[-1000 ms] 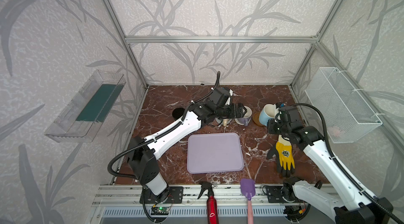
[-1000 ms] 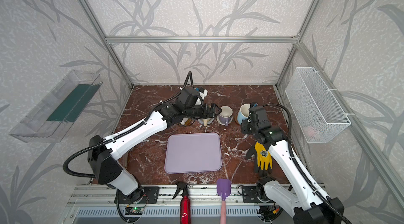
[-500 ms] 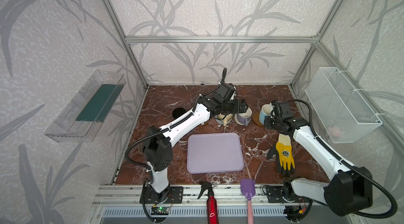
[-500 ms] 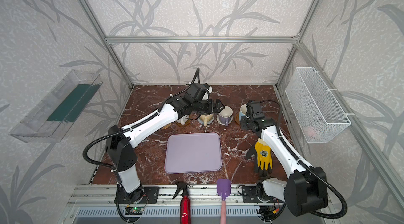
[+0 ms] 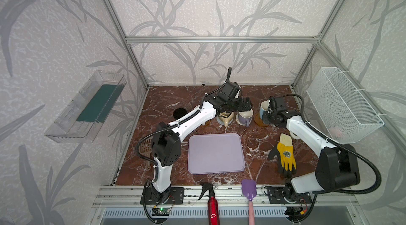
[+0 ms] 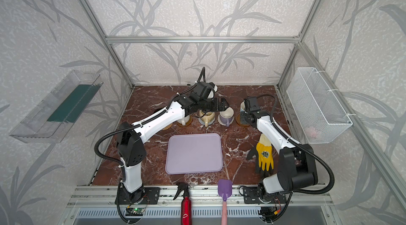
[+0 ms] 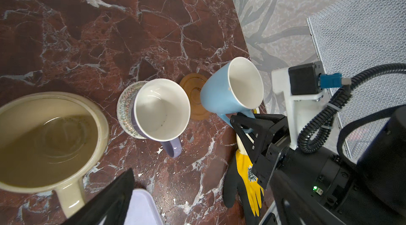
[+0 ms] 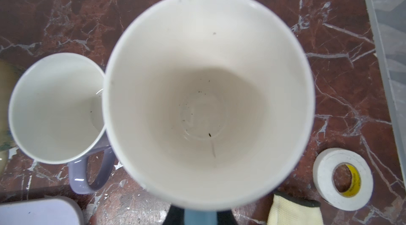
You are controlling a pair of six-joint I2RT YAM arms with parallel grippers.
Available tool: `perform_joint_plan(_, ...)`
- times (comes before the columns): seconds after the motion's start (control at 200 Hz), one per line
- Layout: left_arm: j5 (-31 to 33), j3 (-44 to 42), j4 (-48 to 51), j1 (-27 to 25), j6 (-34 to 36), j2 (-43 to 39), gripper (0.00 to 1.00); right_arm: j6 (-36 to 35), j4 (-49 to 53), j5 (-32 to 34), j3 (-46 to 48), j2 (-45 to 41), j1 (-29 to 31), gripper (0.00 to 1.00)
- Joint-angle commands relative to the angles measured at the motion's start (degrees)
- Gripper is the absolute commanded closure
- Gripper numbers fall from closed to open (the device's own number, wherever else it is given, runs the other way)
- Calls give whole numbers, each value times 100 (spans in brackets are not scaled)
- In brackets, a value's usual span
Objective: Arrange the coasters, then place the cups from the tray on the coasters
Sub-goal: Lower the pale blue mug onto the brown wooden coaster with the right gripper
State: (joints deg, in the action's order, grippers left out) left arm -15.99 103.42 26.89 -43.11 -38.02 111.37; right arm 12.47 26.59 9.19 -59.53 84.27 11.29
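Two slender robot arms flanking the lavender tray (image 5: 216, 153). Left arm (image 5: 193, 118), left of the tray: white shells dotted with small dark screws, bulky black joint housings with vent holes. Right arm (image 5: 307, 132), right of the tray: same colours, ribbed black cable (image 7: 316, 120), white camera bracket (image 7: 285, 94), blue plug (image 7: 331, 80), tiny green light (image 7: 315, 188).

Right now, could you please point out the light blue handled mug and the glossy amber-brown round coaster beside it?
light blue handled mug (image 7: 216, 100): left wrist view, outer wall.
glossy amber-brown round coaster (image 7: 193, 96): left wrist view, its centre.
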Motion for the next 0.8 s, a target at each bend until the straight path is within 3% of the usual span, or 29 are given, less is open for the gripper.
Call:
perform_joint_plan(0.0, -49, 166, -118, 13, 75, 124, 1, -94, -477, 245, -133, 81, -21, 100)
perform_joint_plan(0.365, -163, -415, -782, 10, -216, 25, 1, -51, -821, 84, -10, 377, -21, 100)
perform_joint_plan(0.795, -249, -395, -845, 14, -278, 60, 1, 72, -999, -100, 124, 589, -168, 100)
